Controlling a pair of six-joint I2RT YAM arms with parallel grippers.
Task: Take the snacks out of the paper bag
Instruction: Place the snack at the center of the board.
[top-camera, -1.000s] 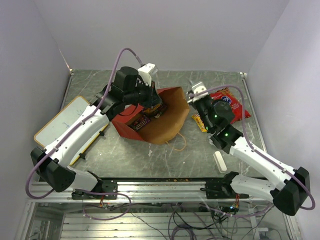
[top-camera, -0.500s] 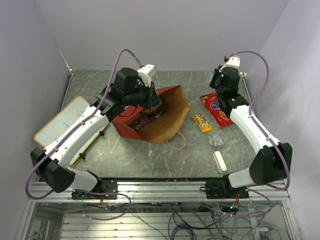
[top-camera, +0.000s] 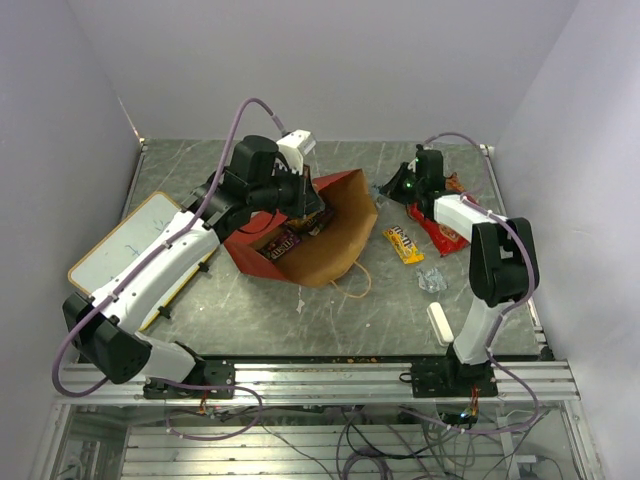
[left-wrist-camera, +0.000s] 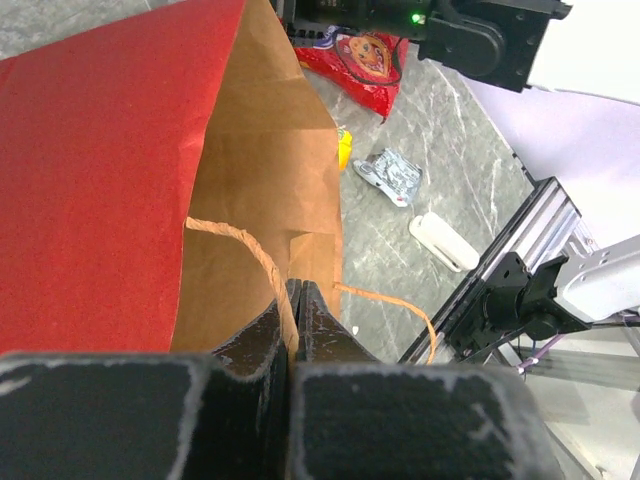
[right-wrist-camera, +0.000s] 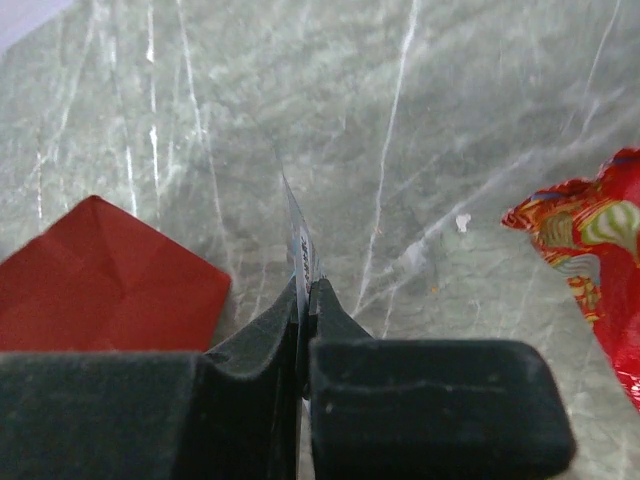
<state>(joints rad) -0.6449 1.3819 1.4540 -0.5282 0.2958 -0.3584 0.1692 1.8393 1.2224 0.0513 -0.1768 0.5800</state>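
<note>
The paper bag (top-camera: 325, 245) lies on its side, red outside, brown inside, mouth facing front right. My left gripper (top-camera: 308, 205) is shut on a tan handle; in the left wrist view the jaws (left-wrist-camera: 298, 290) pinch the handle. Purple and brown wrappers (top-camera: 285, 240) lie inside. My right gripper (top-camera: 384, 190) hovers by the bag's far corner, shut on a thin silvery wrapper seen edge-on (right-wrist-camera: 298, 240). The red packet (top-camera: 440, 222), a yellow candy (top-camera: 403, 243) and a silver wrapper (top-camera: 432, 278) lie on the table to the right.
A small white oblong block (top-camera: 439, 322) lies front right. A yellow-framed whiteboard (top-camera: 120, 250) lies at the left under my left arm. A loose tan handle (top-camera: 355, 285) trails from the bag's mouth. Walls close the back and sides; a metal rail runs along the front.
My right arm swung from over the yellow candy to the back right, then back toward the bag's far corner. The left gripper and bag have not moved.
</note>
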